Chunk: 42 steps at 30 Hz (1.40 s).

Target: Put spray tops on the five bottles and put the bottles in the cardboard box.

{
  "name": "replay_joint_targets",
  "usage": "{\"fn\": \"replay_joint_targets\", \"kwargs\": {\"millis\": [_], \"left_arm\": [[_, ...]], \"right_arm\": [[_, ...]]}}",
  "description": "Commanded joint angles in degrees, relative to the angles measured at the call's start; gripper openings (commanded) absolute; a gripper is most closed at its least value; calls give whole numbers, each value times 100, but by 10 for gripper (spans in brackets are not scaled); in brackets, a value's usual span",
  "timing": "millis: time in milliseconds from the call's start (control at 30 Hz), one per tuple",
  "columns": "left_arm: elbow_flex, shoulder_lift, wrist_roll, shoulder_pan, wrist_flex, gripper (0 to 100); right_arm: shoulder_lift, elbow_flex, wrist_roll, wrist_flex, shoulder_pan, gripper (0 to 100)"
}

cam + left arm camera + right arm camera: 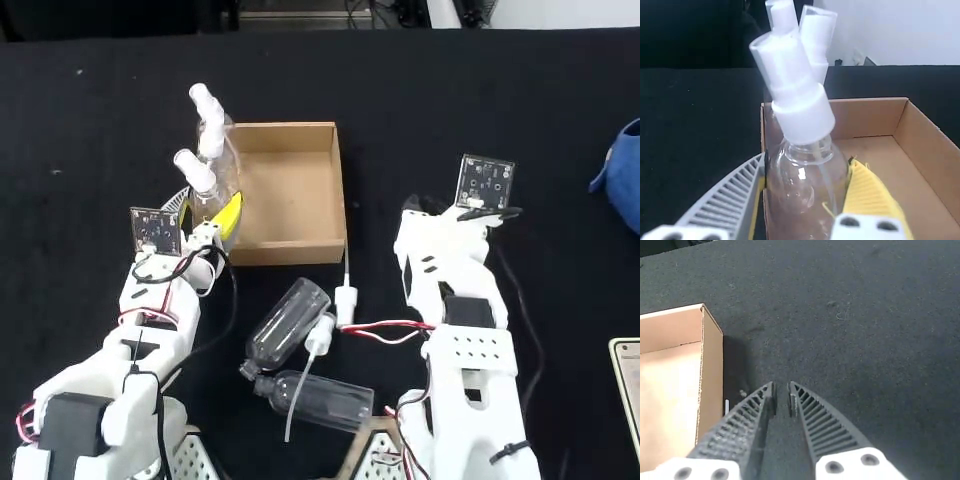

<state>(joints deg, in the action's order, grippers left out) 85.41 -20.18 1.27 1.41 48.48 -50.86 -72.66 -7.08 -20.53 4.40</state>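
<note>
The left gripper [207, 208] is clamped on a bottle [802, 175] at the 9 o'clock wall of the cardboard box [290, 255]. The bottle's long axis is near upright, with the spray top uppermost and leaning. A second topped bottle [212, 135] stands just behind it. Two uncapped bottles [285, 320] [320, 397] lie on the tabletop [100, 120] at 6 o'clock. The right gripper [781, 397] is empty, its fingers nearly together.
</note>
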Motion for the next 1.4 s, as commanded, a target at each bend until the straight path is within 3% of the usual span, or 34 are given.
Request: {"fn": "replay_joint_targets", "kwargs": {"millis": [0,767,1000,1367], "left_arm": [[-251,-18,-53,-40,18,33],[-251,-79,-97,-84,18,37],[-251,-79,-62,-84,-9,220],[-242,-88,-97,-268,18,231]], "right_arm": [[-136,31,9,220,9,25],[-127,31,9,220,9,25],[-127,31,9,220,9,25],[-119,31,9,220,9,25]]}}
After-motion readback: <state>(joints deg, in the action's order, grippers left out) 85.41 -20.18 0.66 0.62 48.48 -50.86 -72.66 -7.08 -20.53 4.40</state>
